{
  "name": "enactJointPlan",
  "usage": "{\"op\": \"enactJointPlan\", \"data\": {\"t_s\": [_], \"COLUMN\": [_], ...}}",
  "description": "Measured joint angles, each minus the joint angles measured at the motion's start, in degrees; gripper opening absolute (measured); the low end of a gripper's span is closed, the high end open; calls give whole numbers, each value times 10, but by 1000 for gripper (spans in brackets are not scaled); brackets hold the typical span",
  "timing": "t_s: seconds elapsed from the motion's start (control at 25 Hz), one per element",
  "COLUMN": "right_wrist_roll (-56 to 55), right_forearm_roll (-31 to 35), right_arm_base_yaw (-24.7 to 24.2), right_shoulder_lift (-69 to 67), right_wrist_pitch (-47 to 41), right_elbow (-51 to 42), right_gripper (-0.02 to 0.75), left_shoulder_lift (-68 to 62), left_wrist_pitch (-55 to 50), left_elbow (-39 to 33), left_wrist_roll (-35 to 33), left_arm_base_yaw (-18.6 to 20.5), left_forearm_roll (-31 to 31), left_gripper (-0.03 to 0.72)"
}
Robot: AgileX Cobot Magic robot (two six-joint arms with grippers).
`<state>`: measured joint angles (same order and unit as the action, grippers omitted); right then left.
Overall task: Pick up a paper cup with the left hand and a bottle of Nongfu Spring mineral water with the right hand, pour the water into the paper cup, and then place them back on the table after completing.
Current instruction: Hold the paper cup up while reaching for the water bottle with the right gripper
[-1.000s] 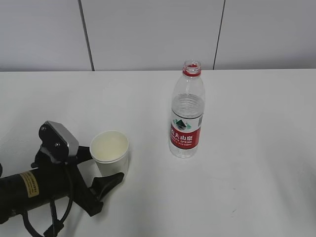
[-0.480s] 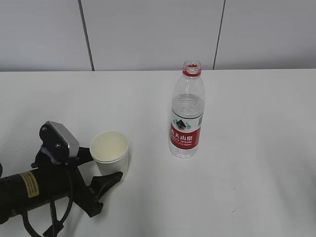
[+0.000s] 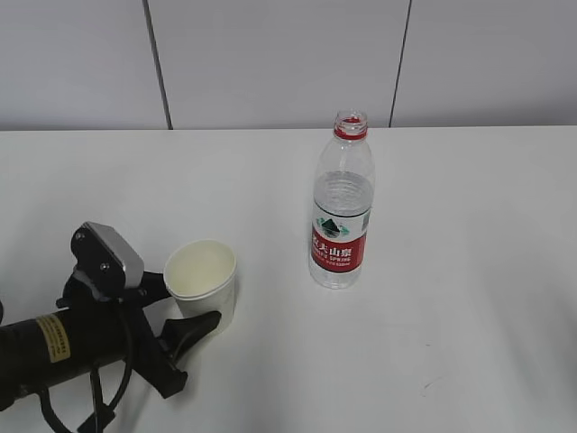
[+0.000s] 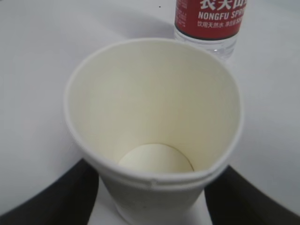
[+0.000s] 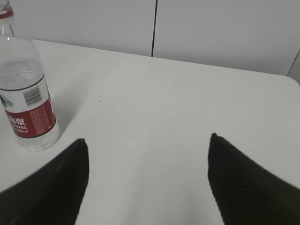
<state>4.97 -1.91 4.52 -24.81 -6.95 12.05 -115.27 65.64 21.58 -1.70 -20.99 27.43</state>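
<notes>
1. Left hand: jaws set around the lower wall of the paper cup, one dark finger showing at each side of the base in the left wrist view; not clear whether the pads already press the wall or only flank it.
2. Close gently: thin paper wall, rim already slightly out of round on the near side, so likely to buckle under a hard squeeze. Grip low, below the rolled rim, and level.
3. Cup empty, upright, mouth up, standing on the bench near its front left corner. Keep it upright through the lift, mouth clear for the pour.
4. Right hand: jaws wide apart and holding nothing, both tips low in the right wrist view, bare bench between them.
5. Bottle upright near the middle of the bench, to the right of the cup and well apart from it, cap off, red neck ring and red label showing, water up to about the shoulder.
6. Bottle off to the left of the right jaws, not between them: swing left and centre on the label band before closing, since the open neck spills if the body is knocked.
</notes>
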Motion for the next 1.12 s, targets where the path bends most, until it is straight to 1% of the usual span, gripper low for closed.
{"op": "enactJointPlan", "data": {"t_s": [0.16, 0.32, 0.4, 0.52, 0.64, 0.76, 0.88, 1.0, 1.12], "right_wrist_roll": [0, 0, 0, -1, -12, -27, -78, -97, -101], "right_forearm_roll": [-46, -56, -58, -60, -70, -101, -138, -183, -198], "right_arm_base_yaw": [5, 32, 46, 58, 59, 59, 59, 59, 59], "right_shoulder_lift": [-7, -35, -56, -102, -164, -232, -308, -387, -466], "right_wrist_pitch": [30, 56, 86, 144, 203, 286, 370, 442, 525], "right_elbow": [0, 0, 0, 0, 0, 0, 0, 0, 0], "right_gripper": [587, 587, 587, 587, 587, 587, 587, 587, 587], "left_shoulder_lift": [0, 4, 10, 13, 15, 17, 17, 17, 17], "left_wrist_pitch": [11, 16, 11, 7, 6, 5, 3, 3, 3], "left_elbow": [-13, -25, -30, -30, -30, -30, -30, -30, -30], "left_wrist_roll": [0, 0, 0, 0, 0, 0, 0, 0, 0], "left_arm_base_yaw": [0, 0, 0, 0, 0, 0, 0, 0, 0], "left_forearm_roll": [-1, -5, -8, -9, -13, -20, -24, -25, -24], "left_gripper": [437, 437, 437, 436, 436, 436, 436, 436, 436]}}
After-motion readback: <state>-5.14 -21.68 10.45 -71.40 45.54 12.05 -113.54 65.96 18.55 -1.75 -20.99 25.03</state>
